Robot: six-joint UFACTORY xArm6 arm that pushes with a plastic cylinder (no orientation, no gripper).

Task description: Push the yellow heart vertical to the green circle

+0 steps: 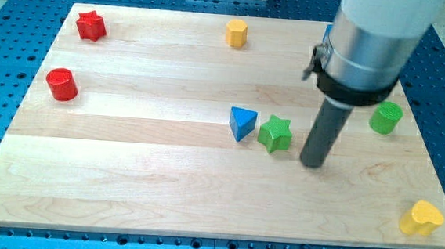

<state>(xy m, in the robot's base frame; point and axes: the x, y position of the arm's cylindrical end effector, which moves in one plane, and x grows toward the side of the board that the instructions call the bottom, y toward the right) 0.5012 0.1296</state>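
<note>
The yellow heart (422,218) lies near the board's bottom right corner. The green circle (385,118), a short cylinder, stands near the right edge, above the heart and a little to its left. My tip (312,163) rests on the board just right of the green star (275,134), left of the green circle and well up and left of the heart. It touches no block.
A blue triangle (242,123) sits beside the green star. A yellow hexagon (237,33) is at top centre, a red star (90,26) at top left, a red cylinder (62,84) at left. A blue block (328,31) is mostly hidden behind the arm.
</note>
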